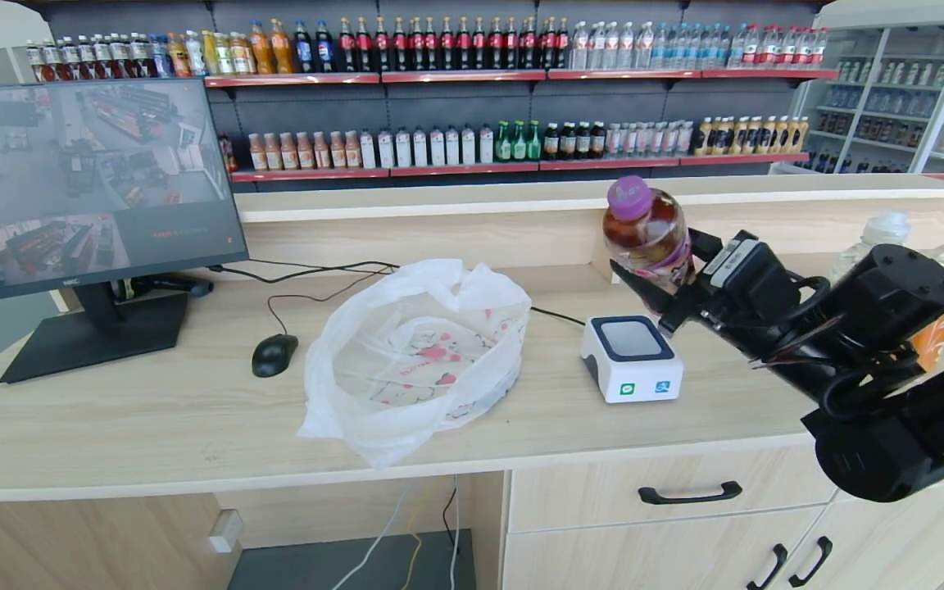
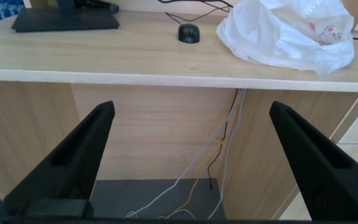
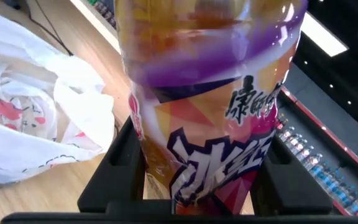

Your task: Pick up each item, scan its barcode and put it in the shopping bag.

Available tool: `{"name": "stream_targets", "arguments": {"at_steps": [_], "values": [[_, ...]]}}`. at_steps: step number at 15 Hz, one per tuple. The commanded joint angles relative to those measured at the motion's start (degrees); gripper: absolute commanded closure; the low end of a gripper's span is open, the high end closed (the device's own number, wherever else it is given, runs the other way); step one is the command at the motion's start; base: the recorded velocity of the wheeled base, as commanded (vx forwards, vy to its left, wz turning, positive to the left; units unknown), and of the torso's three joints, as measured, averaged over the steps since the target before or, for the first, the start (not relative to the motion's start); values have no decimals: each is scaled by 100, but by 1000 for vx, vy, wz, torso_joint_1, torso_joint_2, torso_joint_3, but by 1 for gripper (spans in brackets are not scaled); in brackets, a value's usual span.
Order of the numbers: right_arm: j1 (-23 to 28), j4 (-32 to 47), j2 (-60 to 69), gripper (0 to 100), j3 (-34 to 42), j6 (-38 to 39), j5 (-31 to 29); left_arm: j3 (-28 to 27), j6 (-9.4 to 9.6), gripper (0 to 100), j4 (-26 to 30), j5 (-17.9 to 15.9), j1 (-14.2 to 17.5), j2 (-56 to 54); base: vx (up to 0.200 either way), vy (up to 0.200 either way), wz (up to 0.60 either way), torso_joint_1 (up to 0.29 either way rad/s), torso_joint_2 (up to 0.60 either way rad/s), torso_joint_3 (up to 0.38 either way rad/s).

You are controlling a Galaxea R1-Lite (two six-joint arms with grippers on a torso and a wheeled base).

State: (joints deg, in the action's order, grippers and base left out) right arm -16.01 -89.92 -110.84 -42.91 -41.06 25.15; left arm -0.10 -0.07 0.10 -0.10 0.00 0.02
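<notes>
Bright, even light; blurry close-up bottle (image 3: 210, 93)

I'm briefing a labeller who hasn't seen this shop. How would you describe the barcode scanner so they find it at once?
On the long wooden counter, find the crumpled white bag in the middle. Just right of it sits the scanner, below the raised purple-capped bottle. It is the only small white box, with a dark-rimmed window on top; the mouse left of the bag is black.
</notes>
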Motion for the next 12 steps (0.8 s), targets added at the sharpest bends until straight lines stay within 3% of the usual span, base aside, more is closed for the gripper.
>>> {"name": "stream_targets", "arguments": {"at_steps": [1, 5, 10, 12], "values": [[-96, -8, 379, 100, 11, 388, -432, 1, -1, 0, -1, 1, 0, -2, 0, 0, 0, 0, 0, 0], [-526, -8, 862, 100, 81, 1847, -2075, 1, -1, 0, -1, 1, 0, -2, 0, 0, 0, 0, 0, 0], [-737, -8, 915, 100, 55, 3499, -3121, 1, 7, 0, -1, 1, 0, -2, 0, 0, 0, 0, 0, 0], [-808, -8, 1029, 100, 512, 3895, -3754, 1, 7, 0, -1, 1, 0, -2, 0, 0, 0, 0, 0, 0]]}}
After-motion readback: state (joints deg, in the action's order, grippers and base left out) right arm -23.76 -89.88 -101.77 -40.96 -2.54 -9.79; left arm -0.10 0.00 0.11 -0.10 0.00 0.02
